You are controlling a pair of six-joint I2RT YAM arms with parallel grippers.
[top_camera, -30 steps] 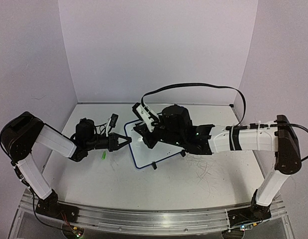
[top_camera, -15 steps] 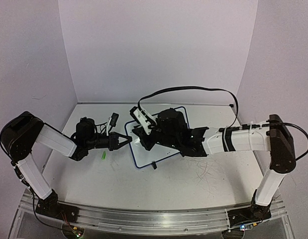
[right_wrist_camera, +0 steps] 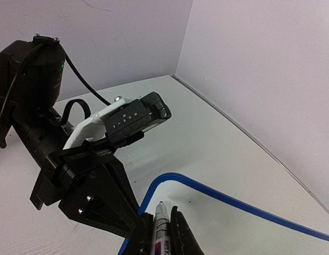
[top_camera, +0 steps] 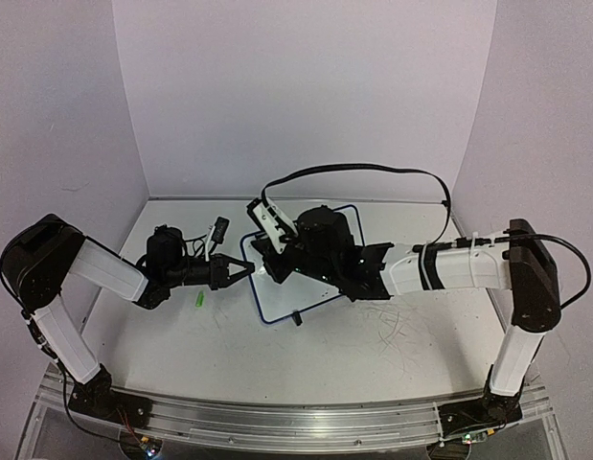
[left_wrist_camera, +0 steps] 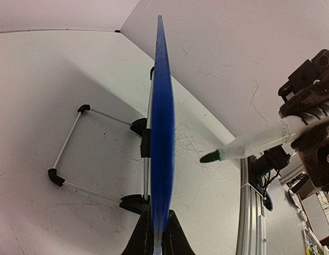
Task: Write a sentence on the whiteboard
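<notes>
The left gripper [left_wrist_camera: 157, 234] is clamped tight on the edge of the small blue-rimmed white whiteboard [left_wrist_camera: 162, 133], mid-table. The right gripper [right_wrist_camera: 160, 226] is closed on a white, green-tipped marker pen [left_wrist_camera: 249, 146], its tip near the board's corner. The marker's label print is illegible.

Top view looks down from high behind; both wrist views, close in, seemingly share the whiteboard [left_wrist_camera: 162, 149].

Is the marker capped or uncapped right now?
Uncapped: the marker shows a bare green tip in the left wrist view.

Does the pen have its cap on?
No, the pen shows a bare dark green tip in the left wrist view.
</notes>
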